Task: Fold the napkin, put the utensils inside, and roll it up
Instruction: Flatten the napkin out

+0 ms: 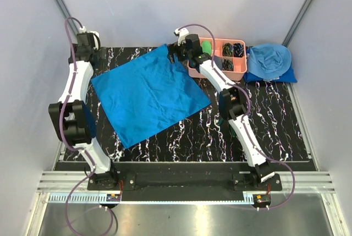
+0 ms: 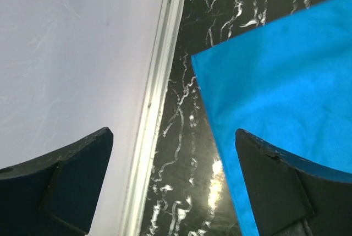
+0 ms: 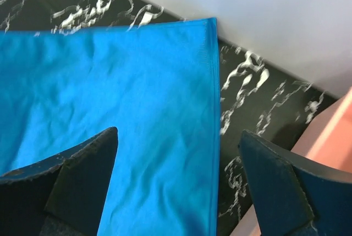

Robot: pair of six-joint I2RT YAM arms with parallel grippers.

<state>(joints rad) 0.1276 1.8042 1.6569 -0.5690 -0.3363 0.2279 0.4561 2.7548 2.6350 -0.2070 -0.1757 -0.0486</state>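
Black marbled bench (image 1: 264, 120): the napkin (image 1: 149, 95) lay flat and unfolded, set diamond-wise at centre-left.
Left fingers (image 2: 71, 175) stood spread over its left corner and right fingers (image 3: 71, 181) spread over its far corner, neither pinching cloth. Risks judged: the thin cloth could slip from a shallow pinch and skew the fold. The right arm, close beside the pink tray (image 1: 237, 74), could knock it.

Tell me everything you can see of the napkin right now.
The napkin is a royal-blue square of thin cloth, lightly creased. It lies unfolded and flat on the black marbled mat, turned diamond-wise. Its far corner is below the open right gripper, near the pink tray; its left corner is by the open left gripper. Neither grips it; nothing lies on it.
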